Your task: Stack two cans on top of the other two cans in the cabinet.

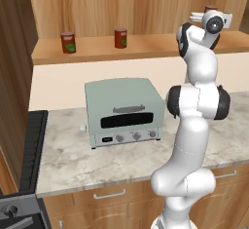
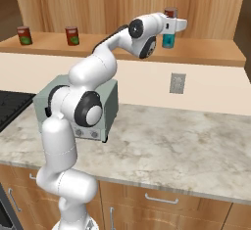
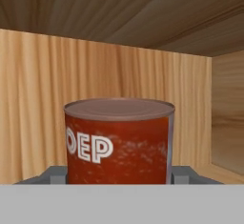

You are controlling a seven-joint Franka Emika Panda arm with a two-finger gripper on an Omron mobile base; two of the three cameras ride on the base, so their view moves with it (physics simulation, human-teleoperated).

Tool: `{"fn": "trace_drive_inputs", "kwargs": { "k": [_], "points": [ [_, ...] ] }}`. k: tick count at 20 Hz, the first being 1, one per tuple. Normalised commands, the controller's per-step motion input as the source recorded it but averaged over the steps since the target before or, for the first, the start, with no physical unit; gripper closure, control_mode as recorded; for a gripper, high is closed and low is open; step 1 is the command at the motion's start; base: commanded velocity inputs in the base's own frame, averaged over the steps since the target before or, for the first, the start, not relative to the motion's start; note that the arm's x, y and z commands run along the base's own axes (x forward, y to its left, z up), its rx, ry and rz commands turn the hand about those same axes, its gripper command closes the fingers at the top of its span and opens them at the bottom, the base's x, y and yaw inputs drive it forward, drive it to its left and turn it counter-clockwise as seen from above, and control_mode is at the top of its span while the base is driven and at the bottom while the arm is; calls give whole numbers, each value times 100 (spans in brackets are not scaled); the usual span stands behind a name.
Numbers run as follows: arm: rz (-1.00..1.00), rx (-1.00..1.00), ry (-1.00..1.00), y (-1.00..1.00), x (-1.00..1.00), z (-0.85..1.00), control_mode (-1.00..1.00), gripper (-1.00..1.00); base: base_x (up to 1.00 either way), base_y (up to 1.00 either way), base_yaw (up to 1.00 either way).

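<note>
Marbled stone forms the counter (image 1: 68, 160), which sits nearest the base above wood drawer fronts with metal handles (image 2: 164, 200). On this counter stands a pale green toaster oven (image 1: 124, 111), its door and knobs facing forward; in the right base view the white arm crosses in front of it. Beyond the counter a cream wall strip carries a grey outlet plate (image 2: 177, 82). Above that runs the open shelf of the cabinet (image 1: 107, 52), light-brown wood with a plank back. Two red cans with green patches stand upright on the shelf, well apart from each other: one at the left (image 1: 68, 42) and a second (image 1: 120, 37) further right. At the far right of the shelf a teal-blue can (image 2: 168, 41) stands upright, and a red can (image 3: 119, 139) is directly above it, at the gripper (image 2: 172, 24). In the hand view this red can sits between the two dark finger tips (image 3: 57, 174), which flank its sides closely, so the jaws appear clamped on it. Whether the red can already rests on the teal-blue can cannot be determined.
</note>
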Motion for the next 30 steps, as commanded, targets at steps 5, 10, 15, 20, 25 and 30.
{"fn": "trace_drive_inputs", "kwargs": {
  "k": [5,10,15,20,25,30],
  "points": [
    [0,1,0,3,0,-5,-100,-100,0,0,0],
    [0,0,0,3,0,-3,-100,-100,0,0,0],
    [0,0,0,0,0,0,-100,-100,0,0,0],
    [0,0,0,3,0,0,-100,-100,0,0,0],
    [0,0,0,3,-13,0,-100,-100,0,0,0],
    [-1,0,2,4,-24,0,-100,-100,0,0,0]
  ]
}}
